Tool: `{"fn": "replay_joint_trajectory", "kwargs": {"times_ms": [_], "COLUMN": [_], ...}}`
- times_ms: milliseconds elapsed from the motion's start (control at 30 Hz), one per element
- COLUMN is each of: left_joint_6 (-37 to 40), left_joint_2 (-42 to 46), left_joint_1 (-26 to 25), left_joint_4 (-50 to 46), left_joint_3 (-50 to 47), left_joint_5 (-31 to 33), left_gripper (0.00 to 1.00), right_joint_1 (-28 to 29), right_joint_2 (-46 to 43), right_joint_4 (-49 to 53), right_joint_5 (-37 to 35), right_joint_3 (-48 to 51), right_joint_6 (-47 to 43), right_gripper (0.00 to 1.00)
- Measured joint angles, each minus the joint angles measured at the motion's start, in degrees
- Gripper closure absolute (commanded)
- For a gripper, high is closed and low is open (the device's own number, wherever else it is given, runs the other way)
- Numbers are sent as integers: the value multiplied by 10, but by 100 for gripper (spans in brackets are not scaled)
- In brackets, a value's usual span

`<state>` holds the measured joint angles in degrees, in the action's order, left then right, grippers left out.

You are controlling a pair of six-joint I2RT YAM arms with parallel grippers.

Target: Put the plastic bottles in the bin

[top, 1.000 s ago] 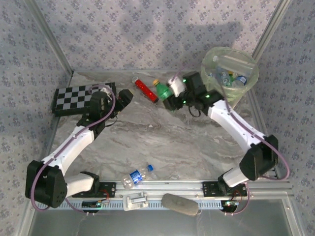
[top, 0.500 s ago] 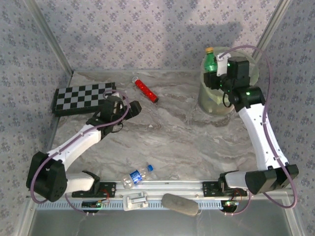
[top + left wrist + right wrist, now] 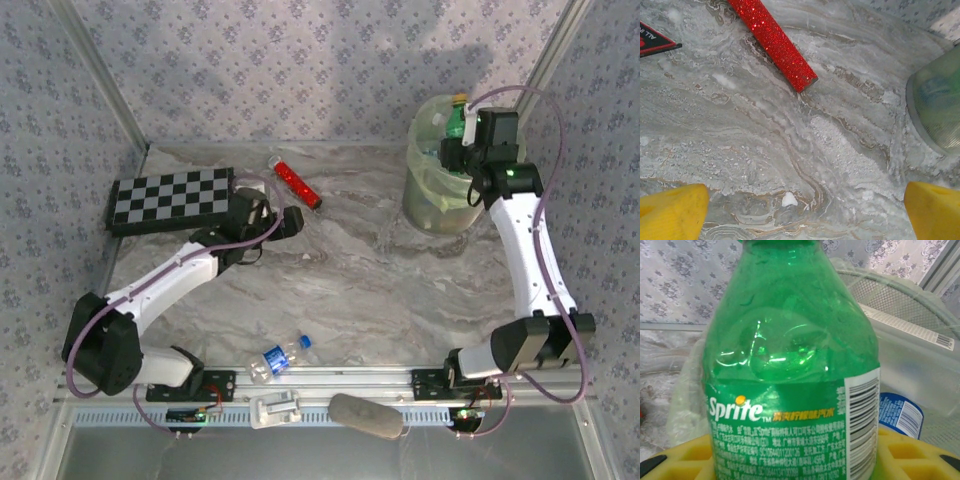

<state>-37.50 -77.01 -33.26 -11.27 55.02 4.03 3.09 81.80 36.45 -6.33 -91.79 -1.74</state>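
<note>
Left gripper [image 3: 805, 210] is hovering over the table [image 3: 350, 270], fingers spread wide, gripping nothing, red tube [image 3: 772, 42] lying just ahead. Clear bottle [image 3: 279, 358] is lying at the near edge between the arm bases. Right gripper [image 3: 455, 142] is pinching the green bottle [image 3: 790, 365], holding it upright over the bin [image 3: 425, 195], with a blue-labelled bottle [image 3: 900, 415] inside.

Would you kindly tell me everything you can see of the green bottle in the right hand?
The green bottle is translucent green plastic with a rounded shoulder, droplets on its wall, and a green Sprite label with white lettering and a barcode panel. The top view shows its yellow cap. The right hand is shut on its lower body, yellow fingers on either side, holding it over the bin, cap away from the hand.
</note>
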Motion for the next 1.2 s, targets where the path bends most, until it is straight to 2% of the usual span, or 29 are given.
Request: {"fn": "replay_joint_trajectory", "kwargs": {"times_ms": [267, 400, 600, 900, 1033, 1200], "left_joint_6": [6, 6, 7, 19, 38, 66], "left_joint_2": [0, 0, 5, 28, 44, 80], "left_joint_1": [-2, -3, -3, -3, -3, -14], "left_joint_4": [-11, -19, -38, -54, -71, -106], "left_joint_3": [0, 0, 0, 0, -2, -14], "left_joint_5": [8, 14, 18, 19, 7, -15], "left_gripper": [0, 0, 0, 0, 0, 0], "right_joint_1": [-9, -9, -6, 22, 47, 77], "right_joint_2": [64, 83, 85, 48, -6, -67], "right_joint_4": [10, 20, 25, 2, -35, -92], "right_joint_5": [0, 1, 1, -8, -2, 42], "right_joint_3": [-55, -63, -78, -78, -19, 82], "right_joint_6": [-4, -5, -4, -7, 6, 52], "right_gripper": [43, 30, 1, 1, 1, 1]}}
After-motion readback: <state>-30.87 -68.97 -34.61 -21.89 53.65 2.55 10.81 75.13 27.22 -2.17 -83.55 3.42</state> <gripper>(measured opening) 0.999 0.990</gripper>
